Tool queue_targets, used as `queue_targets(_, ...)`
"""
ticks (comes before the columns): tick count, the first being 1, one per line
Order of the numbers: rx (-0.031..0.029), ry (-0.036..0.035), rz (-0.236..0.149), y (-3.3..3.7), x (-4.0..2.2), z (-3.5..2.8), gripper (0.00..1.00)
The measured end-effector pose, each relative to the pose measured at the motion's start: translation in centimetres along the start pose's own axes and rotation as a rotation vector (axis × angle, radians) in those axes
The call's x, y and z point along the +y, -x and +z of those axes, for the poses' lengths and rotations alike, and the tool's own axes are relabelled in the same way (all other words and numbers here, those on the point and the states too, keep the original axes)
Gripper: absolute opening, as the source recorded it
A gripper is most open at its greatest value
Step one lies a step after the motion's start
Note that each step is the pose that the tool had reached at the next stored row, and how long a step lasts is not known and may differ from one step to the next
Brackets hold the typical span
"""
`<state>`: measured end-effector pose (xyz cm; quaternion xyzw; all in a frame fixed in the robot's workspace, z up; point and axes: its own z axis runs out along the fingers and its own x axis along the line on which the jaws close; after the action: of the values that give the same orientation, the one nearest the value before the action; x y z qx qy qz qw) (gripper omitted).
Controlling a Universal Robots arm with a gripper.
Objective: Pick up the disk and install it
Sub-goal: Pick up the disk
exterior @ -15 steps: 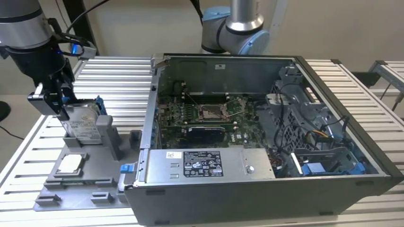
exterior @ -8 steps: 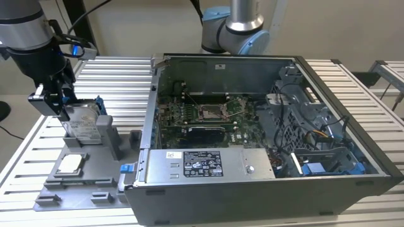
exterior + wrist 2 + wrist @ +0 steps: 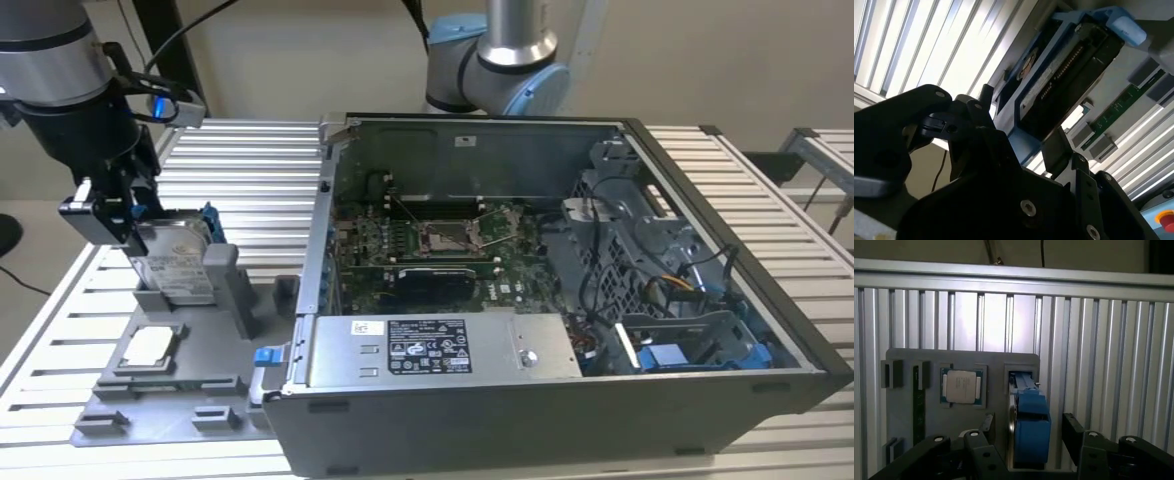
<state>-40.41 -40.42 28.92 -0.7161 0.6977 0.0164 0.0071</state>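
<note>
Slatted table [image 3: 254, 180], disk [image 3: 1031, 445] upright between gripper [image 3: 1028, 418] jaws

Exterior view sits high and back, angled down on the open computer case [image 3: 400, 420] that takes up its centre and right, with the gripper [image 3: 131, 228] at the exterior view's upper left. First wrist view stares straight down, close, onto the grey fixture plate [image 3: 994, 365] and slatted table [image 3: 1094, 340]. Second wrist view is tucked in tight, looking obliquely at the disk [image 3: 1064, 85]. All three share that disk, and the exterior and first wrist views share the plate and table too.
</note>
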Motion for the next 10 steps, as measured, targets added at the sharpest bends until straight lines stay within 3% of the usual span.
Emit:
queue_targets(1, 0.0000, 0.0000, 0.000, 0.00, 0.00, 0.00, 0.00)
queue_targets(10, 0.0001, 0.0000, 0.000, 0.00, 0.00, 0.00, 0.00)
